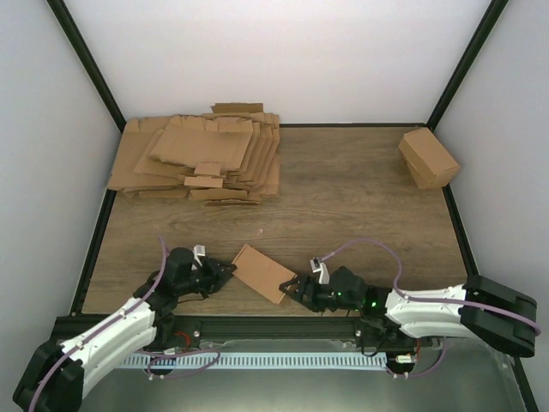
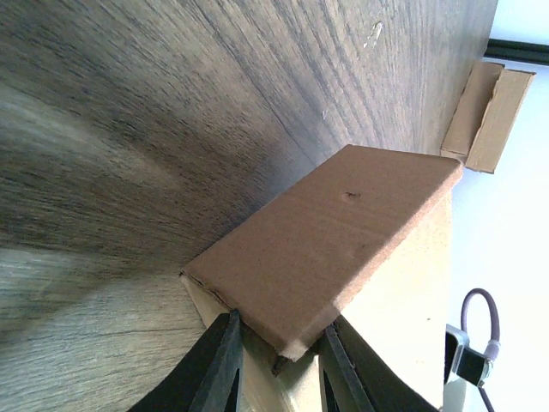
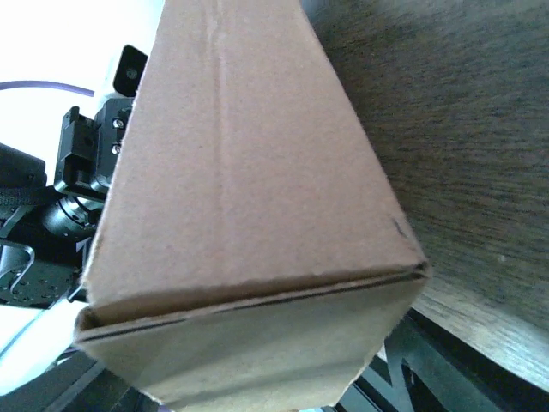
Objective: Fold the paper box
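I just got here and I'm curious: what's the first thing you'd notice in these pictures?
A small brown box near the front edge of the table is pinched by the left tool, and the right tool is closing on it. At the back left lies a big pile of flat cardboard sheets, and another box sits in the back right corner.

Wood-grain table [image 1: 360,202], thick pile of flat brown cardboard sheets [image 1: 202,159] at its far left, closed brown cardboard cuboid [image 1: 427,158] in the far right corner, white walls [image 1: 283,51]
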`<state>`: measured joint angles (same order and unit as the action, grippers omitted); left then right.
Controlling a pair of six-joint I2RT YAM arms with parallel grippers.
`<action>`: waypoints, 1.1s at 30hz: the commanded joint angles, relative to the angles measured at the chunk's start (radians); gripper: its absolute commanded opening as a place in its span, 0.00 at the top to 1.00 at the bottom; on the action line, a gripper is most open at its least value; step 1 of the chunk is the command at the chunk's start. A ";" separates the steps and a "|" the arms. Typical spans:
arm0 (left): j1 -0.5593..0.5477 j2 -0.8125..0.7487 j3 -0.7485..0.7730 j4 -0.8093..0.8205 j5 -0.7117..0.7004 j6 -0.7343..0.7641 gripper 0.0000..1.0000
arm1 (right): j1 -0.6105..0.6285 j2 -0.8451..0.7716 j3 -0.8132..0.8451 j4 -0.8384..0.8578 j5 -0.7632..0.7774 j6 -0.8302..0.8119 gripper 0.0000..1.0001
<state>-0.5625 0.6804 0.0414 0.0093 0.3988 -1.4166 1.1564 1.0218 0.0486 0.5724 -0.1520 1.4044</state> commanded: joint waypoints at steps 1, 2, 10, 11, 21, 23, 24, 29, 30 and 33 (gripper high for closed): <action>0.003 -0.014 -0.033 -0.078 0.003 -0.032 0.76 | 0.011 0.014 0.038 0.036 0.059 -0.022 0.32; 0.003 -0.017 -0.028 -0.087 0.001 -0.028 0.76 | 0.011 0.010 0.042 0.026 0.065 -0.024 0.34; 0.003 -0.067 0.086 -0.215 -0.039 0.030 0.57 | 0.011 -0.036 0.123 -0.130 0.117 -0.049 0.48; 0.003 -0.070 0.131 -0.251 -0.057 0.050 0.50 | 0.010 -0.036 0.133 -0.141 0.118 -0.053 0.48; 0.003 -0.069 0.556 -0.581 -0.183 0.243 0.08 | -0.245 -0.100 0.304 -0.298 -0.039 -0.259 0.48; 0.003 -0.065 0.645 -0.634 -0.220 0.283 0.07 | -0.328 -0.125 0.350 -0.354 -0.085 -0.302 0.48; 0.003 -0.064 0.688 -0.651 -0.236 0.302 0.07 | -0.382 -0.130 0.369 -0.374 -0.121 -0.322 0.48; 0.003 -0.041 0.838 -0.698 -0.273 0.369 0.06 | -0.661 -0.126 0.463 -0.435 -0.300 -0.423 0.48; 0.003 -0.029 0.855 -0.705 -0.273 0.379 0.06 | -0.726 -0.116 0.486 -0.447 -0.343 -0.442 0.48; 0.003 0.000 0.873 -0.708 -0.259 0.400 0.06 | -0.929 -0.080 0.557 -0.475 -0.467 -0.476 0.49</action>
<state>-0.5613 0.6426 0.8906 -0.6319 0.1539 -1.0851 0.4191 0.9131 0.5034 0.1616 -0.4179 1.0260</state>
